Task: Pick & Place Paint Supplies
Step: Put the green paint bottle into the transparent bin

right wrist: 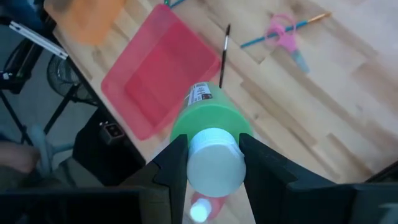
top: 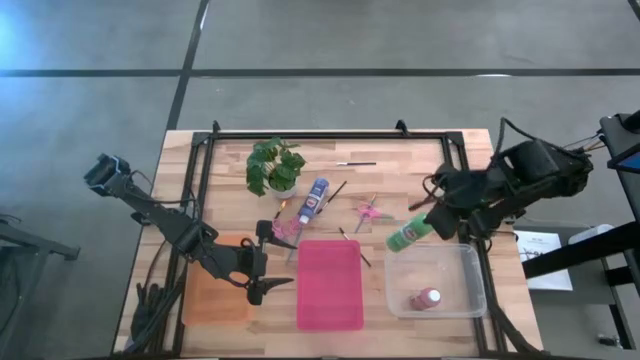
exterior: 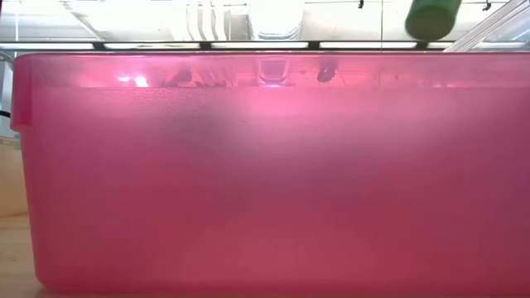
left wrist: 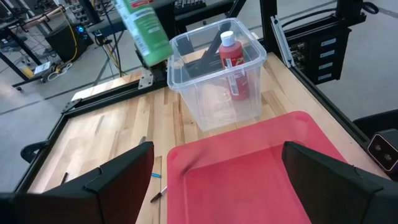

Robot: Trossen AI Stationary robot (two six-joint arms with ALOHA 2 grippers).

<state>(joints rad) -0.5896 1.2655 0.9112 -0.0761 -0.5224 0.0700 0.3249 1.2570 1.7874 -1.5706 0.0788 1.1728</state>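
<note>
1. The right gripper (right wrist: pixel 211 163) is clamped on the neck of a green paint bottle (top: pixel 409 236), just under its white cap. In the high view it sits right of centre, over the upper left corner of the clear bin (top: pixel 470 300).
2. The bottle hangs tilted, its base pointing toward the middle of the frame. It looks like smooth rounded plastic with a paper label.
3. Inside the clear bin, in the lower right of the high view, a pink-red paint bottle (top: pixel 425 299) already stands on the floor of the bin.
4. Risk, as I judge it: the bottle is above the bin's rim rather than its middle. Released here, it could strike the rim and roll onto the wooden surface (top: pixel 400 165).
5. A second risk: a smooth, slanted bottle may slip in the grip.
6. The left gripper (top: pixel 262 262), jaws spread wide and empty, waits in the lower left centre, beside the pink tray (top: pixel 330 285) and the orange tray (top: pixel 215 300).
7. Loose on the surface at centre: a blue-and-white bottle (top: pixel 314 199), pink-handled scissors (top: pixel 367 212) and a thin brush (top: pixel 355 163).
8. A leafy potted plant (top: pixel 274 167) stands at upper centre.
</note>
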